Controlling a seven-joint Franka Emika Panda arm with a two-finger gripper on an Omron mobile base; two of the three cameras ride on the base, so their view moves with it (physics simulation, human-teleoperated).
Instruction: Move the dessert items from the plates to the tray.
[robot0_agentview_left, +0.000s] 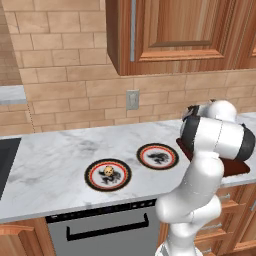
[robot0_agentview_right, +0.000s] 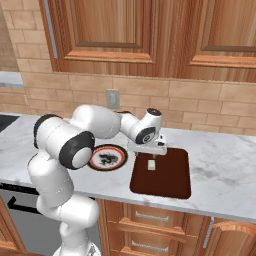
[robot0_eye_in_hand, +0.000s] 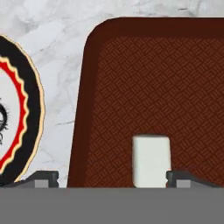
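The marble table (robot0_agentview_left: 55, 165) runs under the wooden cabinets (robot0_agentview_right: 150, 35), and the white arm (robot0_agentview_right: 95, 125) reaches across it to the right. On the table the dark reddish-brown tray (robot0_agentview_right: 172, 175) lies flat, just beside the nearer of the two plates (robot0_agentview_right: 106, 157); the other plate (robot0_agentview_left: 107, 174) sits further left, apart from both.

The end effector (robot0_agentview_right: 150, 150) hangs just above the tray's left part, its fingers spread wide, wider than the lump below. In the hand view the two tips (robot0_eye_in_hand: 43, 178) stand well apart, holding nothing.

The white cube-like lump (robot0_agentview_right: 151, 165) rests on the tray, between the open fingers but seemingly free of them, so that half of the job looks done. The tan cookie (robot0_agentview_left: 108, 171) lies on the centre of the left plate, not yet moved.

The cookie is probably light, stiff and brittle, and being thin and flat it offers little height. It would best be taken across its diameter, by the edges, with a gentle close; a hard pinch could crack it, and a shallow one may let it slip on the glossy plate.
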